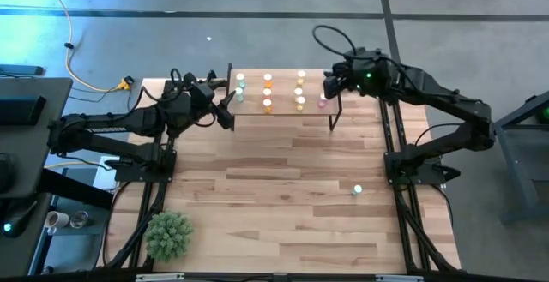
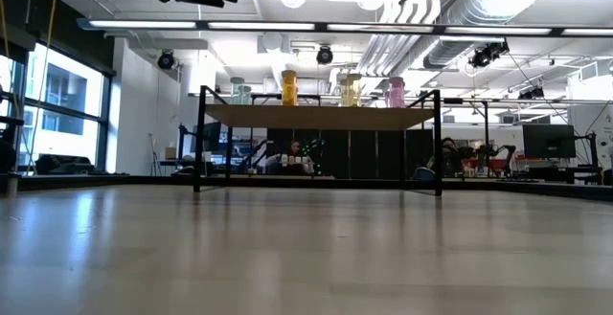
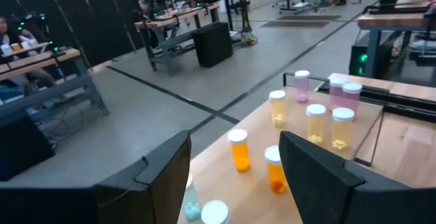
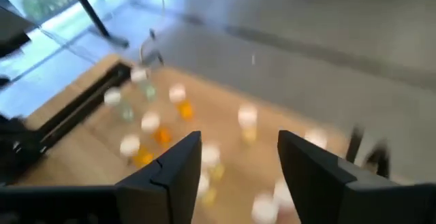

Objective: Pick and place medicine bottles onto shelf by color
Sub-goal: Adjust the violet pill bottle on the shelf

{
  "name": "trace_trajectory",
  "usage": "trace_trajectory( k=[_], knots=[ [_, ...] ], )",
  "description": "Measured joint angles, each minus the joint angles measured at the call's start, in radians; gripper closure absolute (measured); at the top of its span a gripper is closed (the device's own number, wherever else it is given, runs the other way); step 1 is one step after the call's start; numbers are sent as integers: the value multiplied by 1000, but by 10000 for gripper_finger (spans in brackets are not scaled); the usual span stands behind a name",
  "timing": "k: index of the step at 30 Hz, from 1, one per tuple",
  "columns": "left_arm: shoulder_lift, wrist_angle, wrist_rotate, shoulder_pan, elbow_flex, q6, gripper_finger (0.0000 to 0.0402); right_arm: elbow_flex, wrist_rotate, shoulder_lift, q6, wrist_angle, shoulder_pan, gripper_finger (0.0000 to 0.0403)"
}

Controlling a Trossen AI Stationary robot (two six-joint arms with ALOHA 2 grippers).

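The little bottles (image 1: 268, 92) look light, hard and smooth, so they could slip or tip over easily. A good place to hold one is around the round body, just under the white cap. Most stand in color rows on the shelf (image 1: 283, 119), a flat light-wood top on thin black legs. One green bottle (image 1: 358, 190) sits alone on the counter (image 1: 283, 205), near the right arm's base. The left pincer (image 1: 225, 102) hovers partly open at the shelf's left end, holding nothing. The right pincer (image 1: 329, 83) hovers partly open at the right end, empty too.
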State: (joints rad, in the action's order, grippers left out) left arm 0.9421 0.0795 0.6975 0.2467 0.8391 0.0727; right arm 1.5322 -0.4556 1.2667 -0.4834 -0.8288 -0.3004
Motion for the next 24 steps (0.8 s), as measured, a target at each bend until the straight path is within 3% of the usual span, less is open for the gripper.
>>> trace_trajectory(
  k=[5,9,24],
  knots=[
    [0,-1,-1,26,0,1,190,-7,103,9,-294,-128,0,208],
    [0,-1,-1,43,0,9,190,-9,146,38,-436,-184,6,210],
    [0,6,-5,48,0,10,190,-10,156,207,-603,-264,0,210]
  ],
)
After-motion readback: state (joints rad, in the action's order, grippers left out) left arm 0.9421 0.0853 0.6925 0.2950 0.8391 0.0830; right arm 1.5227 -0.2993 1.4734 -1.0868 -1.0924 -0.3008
